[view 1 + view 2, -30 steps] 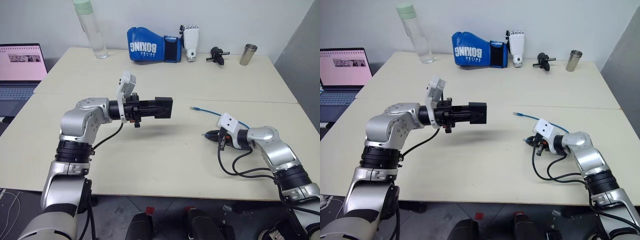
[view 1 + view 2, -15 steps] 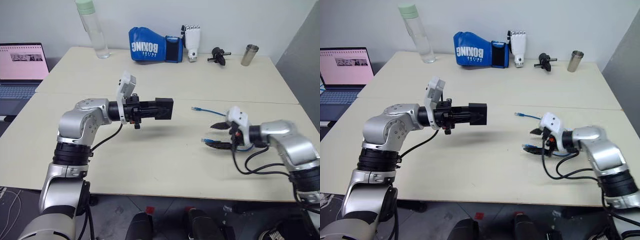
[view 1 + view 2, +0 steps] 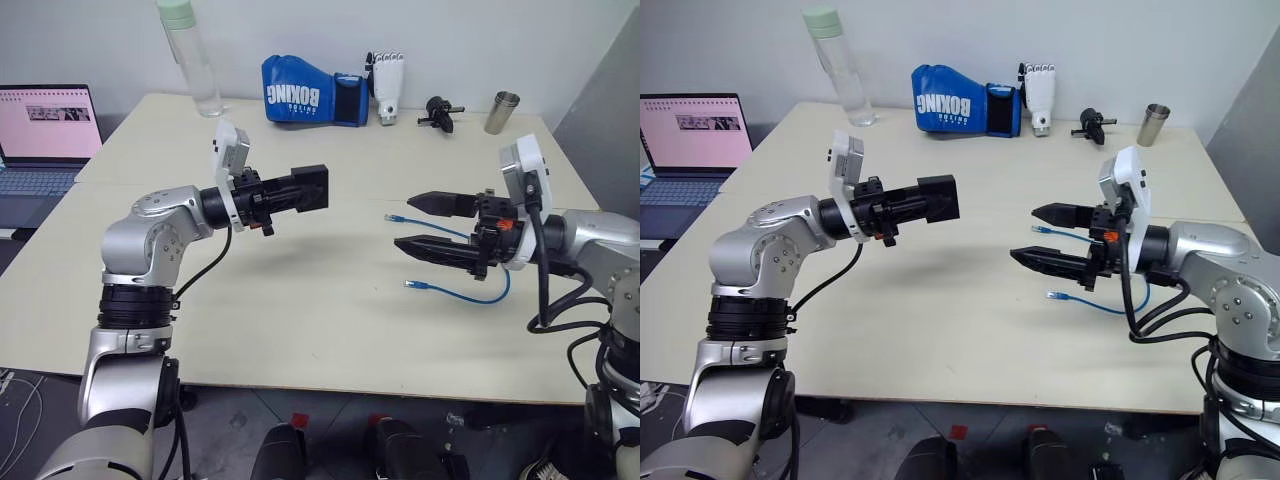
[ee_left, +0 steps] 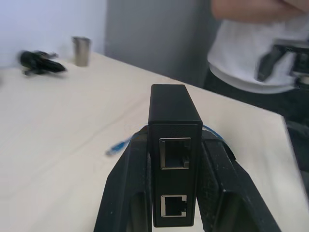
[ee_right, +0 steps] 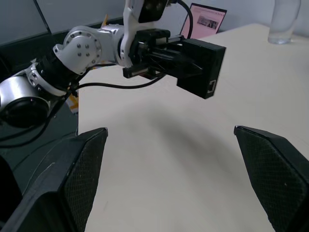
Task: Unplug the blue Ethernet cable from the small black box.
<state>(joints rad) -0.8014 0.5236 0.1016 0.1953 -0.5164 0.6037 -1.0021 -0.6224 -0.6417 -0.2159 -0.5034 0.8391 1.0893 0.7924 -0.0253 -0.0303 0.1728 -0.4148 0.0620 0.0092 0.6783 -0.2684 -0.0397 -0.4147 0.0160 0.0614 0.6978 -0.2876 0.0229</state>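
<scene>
Your left gripper (image 3: 318,187) is clamped on the small black box (image 4: 174,152), holding it in the air above the table (image 3: 300,310) with both of its sockets showing bare toward the wrist camera, nothing plugged in. Your right gripper (image 3: 425,222) hangs above the table with its fingers (image 5: 268,169) spread wide and nothing between them, tips pointing toward the box but well apart from it. The blue Ethernet cable (image 3: 465,296) lies loose on the table just beneath and behind the right gripper, one plug near the lower finger, the other seen between the two fingers, well clear of the box. Far beyond the box, along the table's back edge, a clear bottle (image 3: 186,60) and a steel cup (image 3: 497,110) stand upright; you cannot tell what either holds.
</scene>
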